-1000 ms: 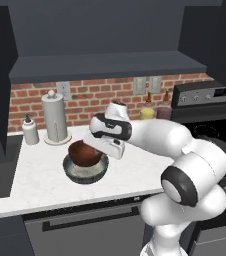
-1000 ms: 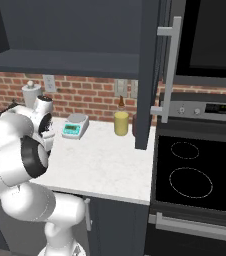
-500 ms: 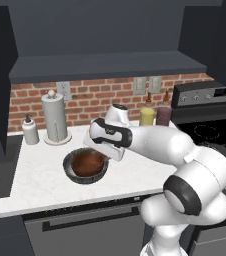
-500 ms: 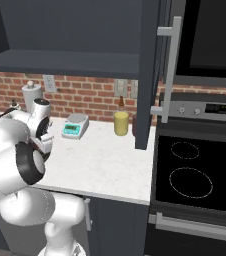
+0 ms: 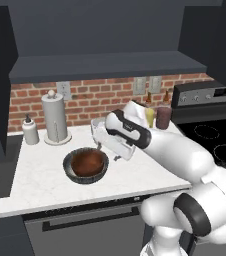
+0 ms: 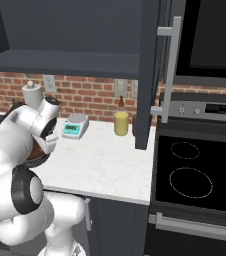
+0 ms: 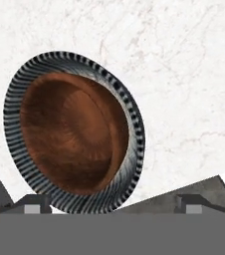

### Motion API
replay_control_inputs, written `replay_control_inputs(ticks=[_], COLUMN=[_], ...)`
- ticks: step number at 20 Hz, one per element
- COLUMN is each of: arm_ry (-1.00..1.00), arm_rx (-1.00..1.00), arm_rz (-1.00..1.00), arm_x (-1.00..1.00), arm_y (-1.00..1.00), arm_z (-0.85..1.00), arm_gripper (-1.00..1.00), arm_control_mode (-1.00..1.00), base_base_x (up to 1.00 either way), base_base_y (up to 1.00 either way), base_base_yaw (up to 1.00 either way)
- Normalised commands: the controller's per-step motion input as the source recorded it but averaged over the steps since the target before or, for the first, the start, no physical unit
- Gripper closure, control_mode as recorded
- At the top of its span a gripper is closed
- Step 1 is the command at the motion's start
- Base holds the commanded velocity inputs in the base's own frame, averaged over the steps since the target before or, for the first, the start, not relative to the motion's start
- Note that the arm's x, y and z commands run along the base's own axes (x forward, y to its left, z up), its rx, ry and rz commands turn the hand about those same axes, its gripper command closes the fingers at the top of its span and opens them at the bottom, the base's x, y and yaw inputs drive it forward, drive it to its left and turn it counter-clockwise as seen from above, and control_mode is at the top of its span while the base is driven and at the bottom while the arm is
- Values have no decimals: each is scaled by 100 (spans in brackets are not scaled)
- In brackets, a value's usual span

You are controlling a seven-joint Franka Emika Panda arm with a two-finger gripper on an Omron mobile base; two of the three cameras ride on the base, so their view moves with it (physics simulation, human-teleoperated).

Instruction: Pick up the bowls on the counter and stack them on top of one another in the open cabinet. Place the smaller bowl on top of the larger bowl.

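1. The open cabinet [image 5: 105, 65] hangs dark grey over the table, its shelf cavity facing the room above the brick wall.
2. The table [image 5: 45, 175] is white and marble-like, running from the left side to the black stovetop [image 6: 195, 175] on the right.
3. The white arm reaches across the table, and its fingers [image 5: 101, 146] hang just above and beside the right rim of the bowls. In the hand view the two dark tips [image 7: 32, 204] sit wide apart at the bottom, with nothing between them.
4. The larger bowl [image 5: 69, 165], grey and ribbed, rests on the table near its front middle; its ribbed rim [image 7: 134, 124] shows as a ring in the hand view.
5. The smaller bowl [image 5: 88, 162], glossy reddish-brown, sits nested inside the larger bowl [image 7: 72, 134], on the table and not in the cabinet.
6. A paper towel holder [image 5: 55, 120] stands upright at the back left, near the wall.
7. A small white bottle [image 5: 30, 131] stands just left of it.
8. A kitchen scale [image 6: 75, 126] lies at the back, and a yellow jar [image 6: 120, 122] stands to its right.
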Motion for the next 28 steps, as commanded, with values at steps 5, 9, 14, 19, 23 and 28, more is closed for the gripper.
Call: replay_control_inputs(ticks=[5,9,14,19,23,28], arm_ry=[3,1,0,0,0,-2], arm_rx=[9,5,5,2,0,0], arm_rz=[0,0,0,0,0,0], arm_x=[-10,2,6,10,20,4], arm_y=[-12,8,6,19,21,10], arm_z=[-23,-45,-21,-29,-36,-18], arm_gripper=[-100,-100,-100,-100,-100,100], arm_control_mode=[-100,-100,-100,-100,-100,-100], base_base_x=[0,0,0,0,0,0], base_base_y=[0,0,0,0,0,0], base_base_yaw=[0,0,0,0,0,0])
